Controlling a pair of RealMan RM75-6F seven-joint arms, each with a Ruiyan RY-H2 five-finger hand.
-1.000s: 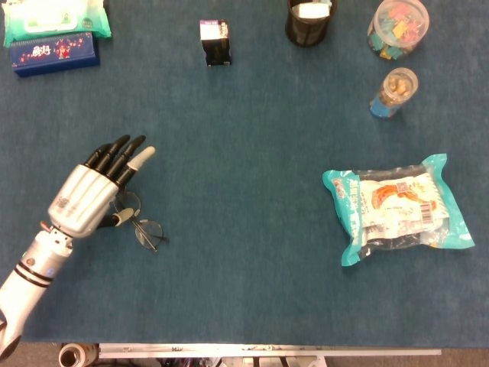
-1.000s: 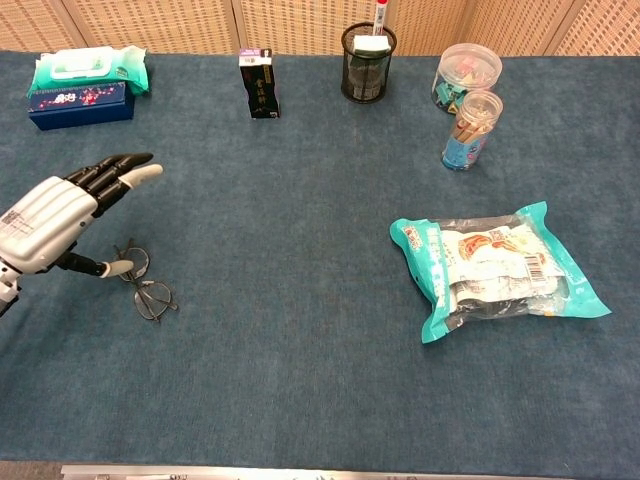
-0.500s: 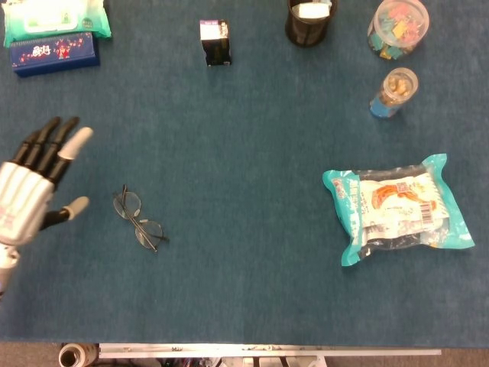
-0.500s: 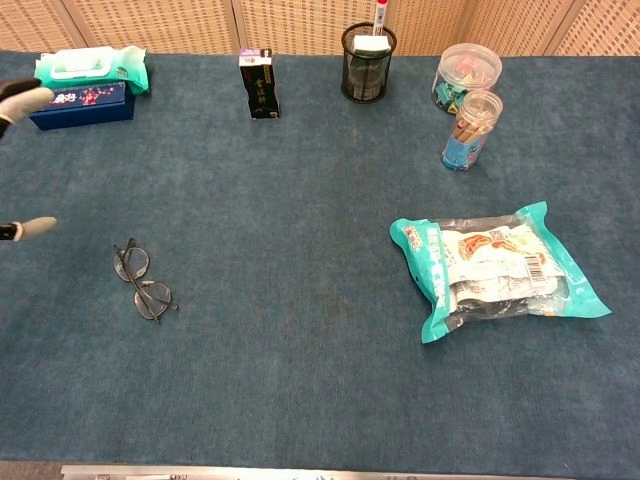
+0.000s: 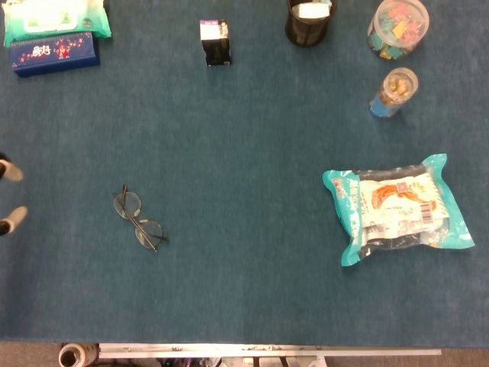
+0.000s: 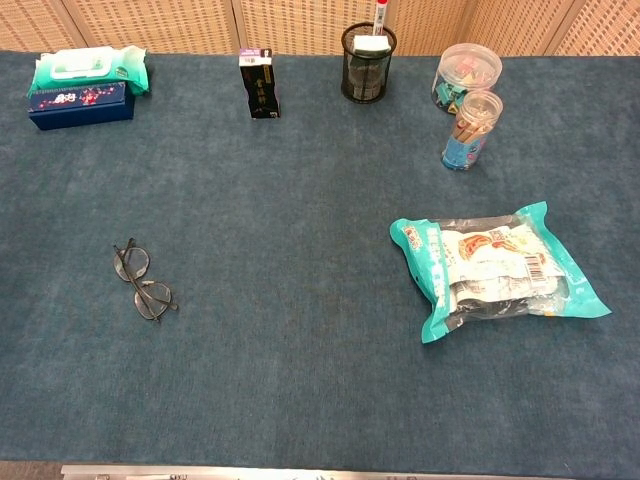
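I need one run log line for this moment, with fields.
left hand: only fingertips at frame edge, apart, holding nothing | right hand: not in view | glasses: flat on table, untouched

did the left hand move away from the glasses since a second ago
Yes. The left hand pulled back left from the glasses, which lie unmoved; only its fingertips show at the head view's left edge.

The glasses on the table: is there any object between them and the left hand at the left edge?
Nothing visible. In the head view only bare blue cloth lies between the left hand, of which just fingertips show, and the glasses. Other items sit far off.
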